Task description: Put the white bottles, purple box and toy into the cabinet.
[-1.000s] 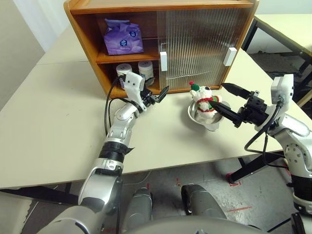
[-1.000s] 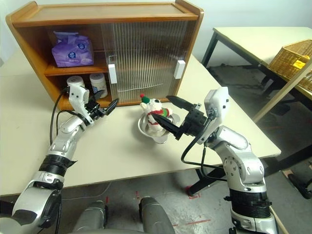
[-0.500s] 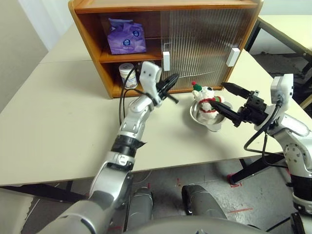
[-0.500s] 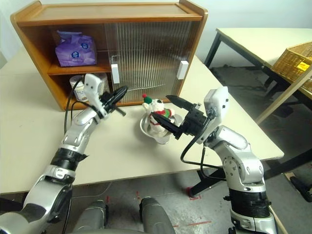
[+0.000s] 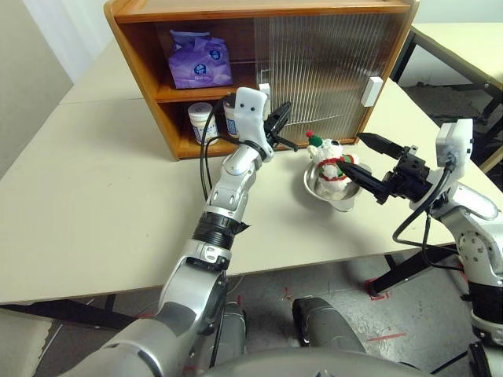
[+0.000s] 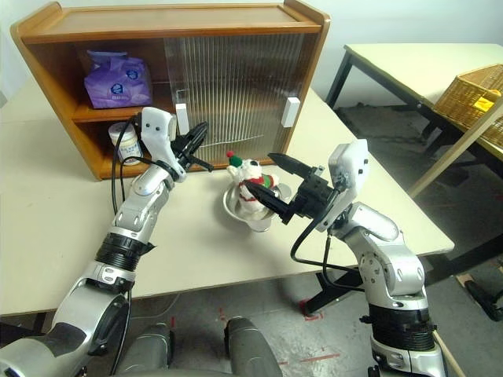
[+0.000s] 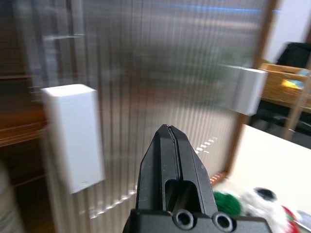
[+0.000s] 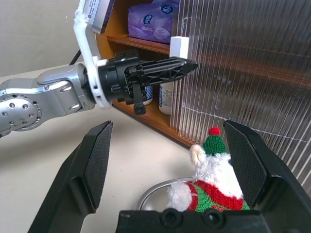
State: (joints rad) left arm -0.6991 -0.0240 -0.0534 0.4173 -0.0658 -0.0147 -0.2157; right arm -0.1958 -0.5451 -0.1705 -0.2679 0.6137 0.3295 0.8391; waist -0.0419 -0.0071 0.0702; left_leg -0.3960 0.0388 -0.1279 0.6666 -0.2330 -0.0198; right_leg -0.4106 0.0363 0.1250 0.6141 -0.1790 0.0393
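On the table (image 5: pixel 94 196), seen from the head cameras, your left gripper (image 5: pixel 280 126) has risen from the lower shelf to the sliding door's white handle (image 5: pixel 264 96), and its jaws have gone from spread to pressed together, holding nothing. The purple box (image 5: pixel 200 59) lies on the upper shelf of the cabinet (image 5: pixel 259 9) and both white bottles (image 5: pixel 201 121) stand on the lower one, so only the toy (image 5: pixel 329 160) remains, sitting in the steel bowl (image 5: pixel 336 198).

From the left wrist, the shut jaws point at the ribbed door (image 7: pixel 160 73), just beside the handle.

From the right wrist, your right gripper (image 8: pixel 172 165) hangs with jaws spread wide either side of the toy, not touching it. Judging by this, the door comes next.
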